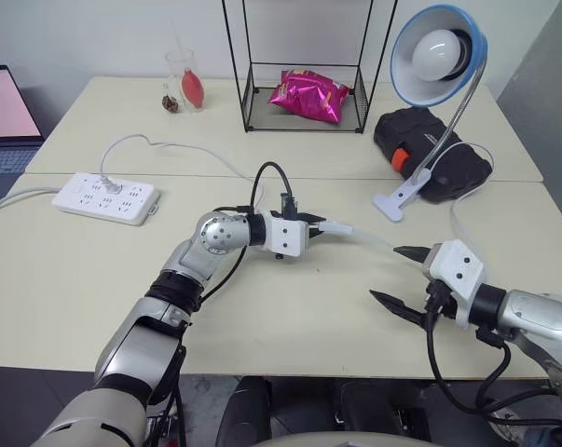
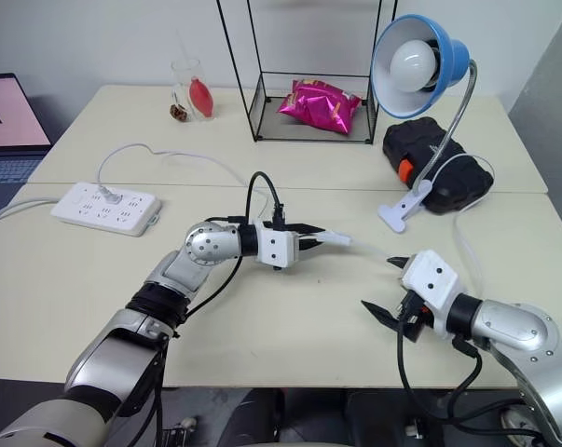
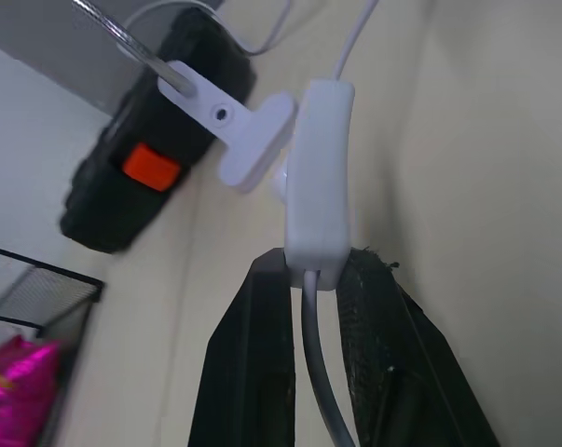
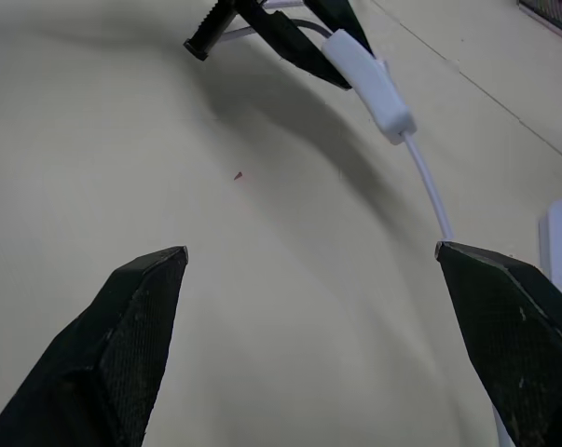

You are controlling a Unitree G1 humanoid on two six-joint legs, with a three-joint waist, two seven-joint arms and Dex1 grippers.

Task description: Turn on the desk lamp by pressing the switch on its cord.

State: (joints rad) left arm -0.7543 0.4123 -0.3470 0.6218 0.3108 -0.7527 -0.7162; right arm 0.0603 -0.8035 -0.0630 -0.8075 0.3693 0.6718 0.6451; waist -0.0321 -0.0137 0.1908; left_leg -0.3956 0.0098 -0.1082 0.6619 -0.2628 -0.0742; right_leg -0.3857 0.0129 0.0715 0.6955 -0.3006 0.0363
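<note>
Both eye views look forward and down from head height over the table (image 1: pixel 290 326), taking in the desk lamp (image 1: pixel 439 51) at upper right and the power strip (image 1: pixel 106 197) at left; they share nearly the whole scene. The left wrist view sits very close behind the left gripper (image 3: pixel 313 279), facing the switch (image 3: pixel 318 177) and the lamp's clip. The right wrist view looks low across the tabletop past the right gripper (image 4: pixel 318 270), sharing that switch.

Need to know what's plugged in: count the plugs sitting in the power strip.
1: a white plug sits near the middle of the power strip on the table's left side. Its other sockets look empty.
</note>
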